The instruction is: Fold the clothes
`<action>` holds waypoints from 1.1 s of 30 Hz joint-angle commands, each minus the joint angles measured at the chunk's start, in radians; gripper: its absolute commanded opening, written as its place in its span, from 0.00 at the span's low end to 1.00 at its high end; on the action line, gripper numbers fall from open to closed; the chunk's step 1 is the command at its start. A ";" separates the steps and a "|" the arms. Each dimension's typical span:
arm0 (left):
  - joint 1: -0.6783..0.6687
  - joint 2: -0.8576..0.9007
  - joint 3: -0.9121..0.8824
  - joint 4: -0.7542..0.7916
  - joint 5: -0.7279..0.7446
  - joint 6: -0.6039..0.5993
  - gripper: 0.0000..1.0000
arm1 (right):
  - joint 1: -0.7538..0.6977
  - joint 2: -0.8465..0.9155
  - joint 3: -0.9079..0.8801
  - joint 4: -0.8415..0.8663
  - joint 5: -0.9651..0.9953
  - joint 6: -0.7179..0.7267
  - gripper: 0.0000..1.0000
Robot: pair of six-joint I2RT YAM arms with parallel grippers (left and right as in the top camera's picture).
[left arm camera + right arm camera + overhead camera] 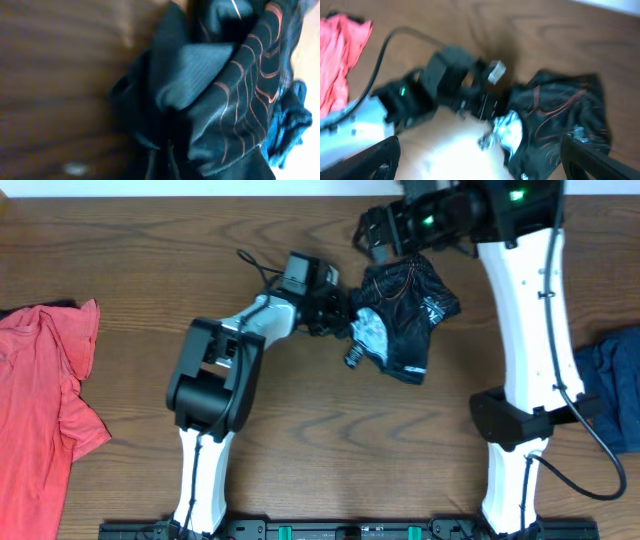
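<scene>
With the jersey bunched in the upper frame right of centre, the left gripper pinched narrow on its left edge and the right gripper wide and empty above, pulling one-handed may slip the fabric or drag the heap.

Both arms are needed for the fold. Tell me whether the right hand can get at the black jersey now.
Probably yes: the open right hand hovers at the black jersey's far edge with nothing between, while the left hand pinches its left side.
</scene>
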 commanded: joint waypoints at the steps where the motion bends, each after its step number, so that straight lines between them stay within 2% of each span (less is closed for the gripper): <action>1: -0.043 0.056 -0.018 -0.022 0.031 -0.007 0.10 | -0.070 -0.073 0.002 0.020 0.028 0.051 0.99; 5: -0.091 0.056 -0.018 -0.023 0.086 -0.009 0.06 | -0.161 -0.086 0.002 0.042 0.018 0.091 0.99; 11: -0.190 0.056 -0.018 -0.018 0.089 -0.042 0.06 | -0.278 -0.085 0.001 0.047 -0.040 0.093 0.99; 22: -0.383 0.056 -0.017 0.098 0.089 -0.105 0.07 | -0.341 -0.085 0.001 0.038 -0.049 0.093 0.99; 28: -0.388 0.026 -0.013 0.100 0.090 -0.097 0.06 | -0.360 -0.085 0.001 0.020 -0.051 0.106 0.99; 33: -0.375 -0.074 -0.013 0.071 0.095 -0.035 0.07 | -0.390 -0.085 0.001 0.012 -0.100 0.109 0.99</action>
